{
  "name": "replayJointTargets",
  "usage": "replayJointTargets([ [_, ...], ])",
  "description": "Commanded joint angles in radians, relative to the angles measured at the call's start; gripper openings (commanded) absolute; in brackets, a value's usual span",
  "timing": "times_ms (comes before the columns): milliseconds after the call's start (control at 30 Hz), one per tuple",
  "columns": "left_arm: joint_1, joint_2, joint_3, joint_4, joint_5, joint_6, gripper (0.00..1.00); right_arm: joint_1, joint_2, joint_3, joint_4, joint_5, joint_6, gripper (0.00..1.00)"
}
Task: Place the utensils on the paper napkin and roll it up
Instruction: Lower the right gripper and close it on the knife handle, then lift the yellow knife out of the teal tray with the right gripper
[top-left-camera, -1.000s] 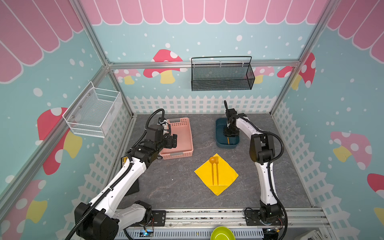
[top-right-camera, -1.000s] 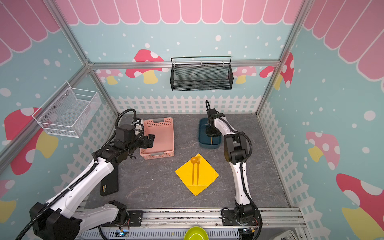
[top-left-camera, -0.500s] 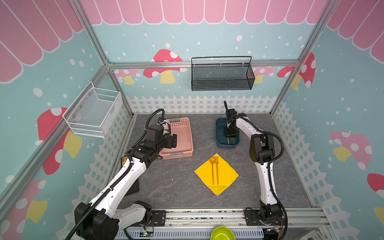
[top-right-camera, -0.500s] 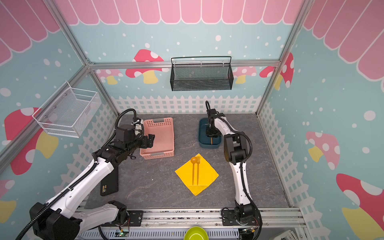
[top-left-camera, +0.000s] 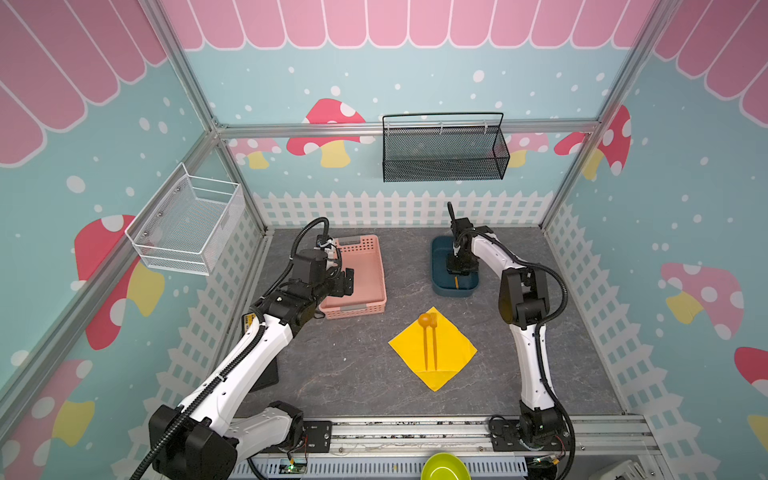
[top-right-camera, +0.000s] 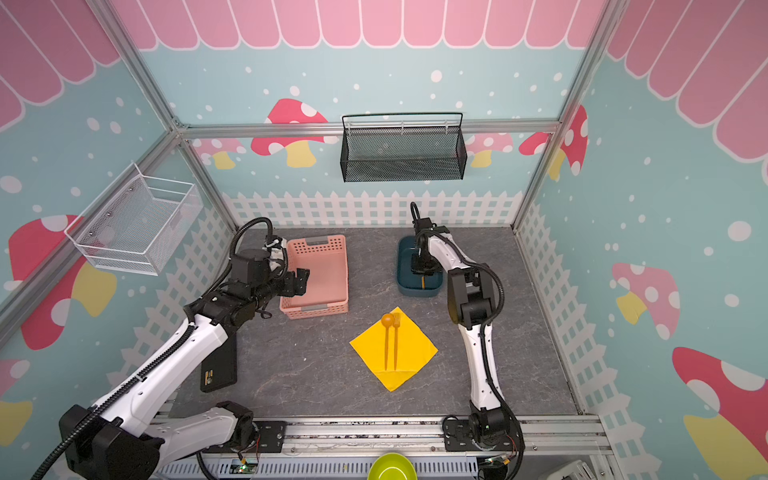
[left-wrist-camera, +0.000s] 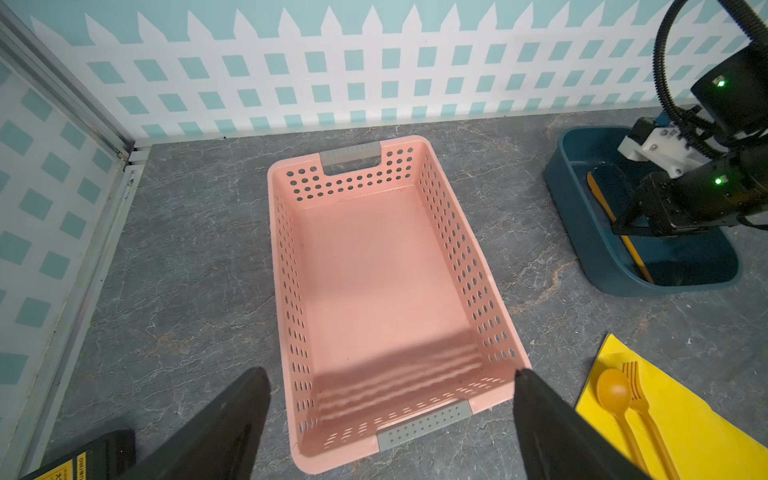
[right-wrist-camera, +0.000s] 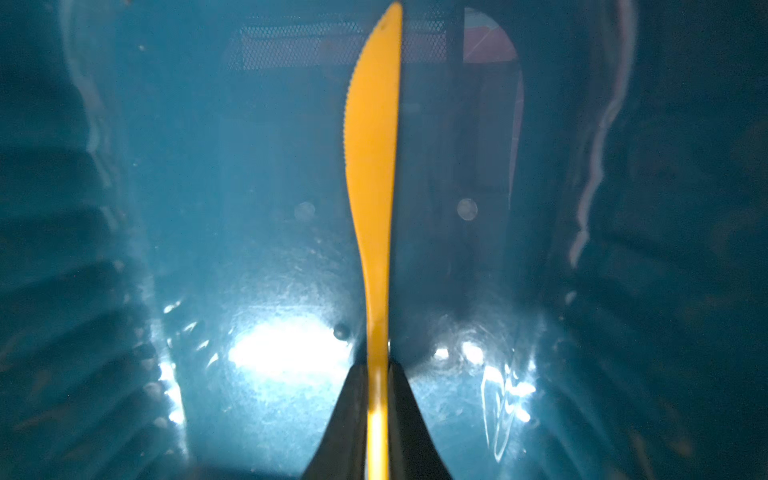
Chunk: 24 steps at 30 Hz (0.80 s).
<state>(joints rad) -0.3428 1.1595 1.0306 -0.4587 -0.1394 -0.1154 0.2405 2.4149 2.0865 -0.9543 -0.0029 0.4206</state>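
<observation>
- Knife (right-wrist-camera: 372, 166): orange-yellow, inside the dark blue tub (right-wrist-camera: 124, 208). Its serrated blade points away from the right tool (right-wrist-camera: 377, 370).
- Right tool: we see its two dark fingers (right-wrist-camera: 353, 415) pressed against either side of the knife's handle, narrow and holding it. We cannot tell whether the knife is lifted off the tub floor.
- In both top views only a short stretch of the knife (top-left-camera: 456, 282) shows below the right tool, within the tub (top-right-camera: 405, 286).
- Spoon (top-left-camera: 425, 345) and fork (top-left-camera: 434, 340): side by side on the paper napkin (top-left-camera: 453, 353), heads toward the back wall, handles toward the front rail.
- Paper napkin: bright yellow, flat and unrolled on the grey desk (top-left-camera: 353, 365), set corner-on like a diamond, nearer the front than the tub and apart from it.
- Left tool (left-wrist-camera: 390, 371): fingers spread wide, holding nothing, hanging over the near end of the pink basket (left-wrist-camera: 274, 249).
- Pink basket: on the desk, left of the tub, nothing inside.
- Walls: black mesh basket (top-left-camera: 444, 162) at the back, white wire basket (top-left-camera: 187, 224) on the left.
</observation>
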Motion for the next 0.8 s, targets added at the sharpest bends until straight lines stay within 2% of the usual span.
replayJointTargets([
  [0, -0.003, -0.017, -0.01, 0.0, -0.015, 0.021, 0.93, 0.008, 0.021, 0.0, -0.055, -0.01, 0.001, 0.11],
  [333, -0.003, -0.021, -0.01, -0.001, -0.013, 0.022, 0.93, 0.008, -0.004, 0.019, -0.048, -0.015, 0.014, 0.06],
  [767, -0.004, -0.03, -0.009, 0.0, -0.012, 0.021, 0.93, 0.009, -0.066, 0.064, -0.064, -0.016, 0.023, 0.05],
])
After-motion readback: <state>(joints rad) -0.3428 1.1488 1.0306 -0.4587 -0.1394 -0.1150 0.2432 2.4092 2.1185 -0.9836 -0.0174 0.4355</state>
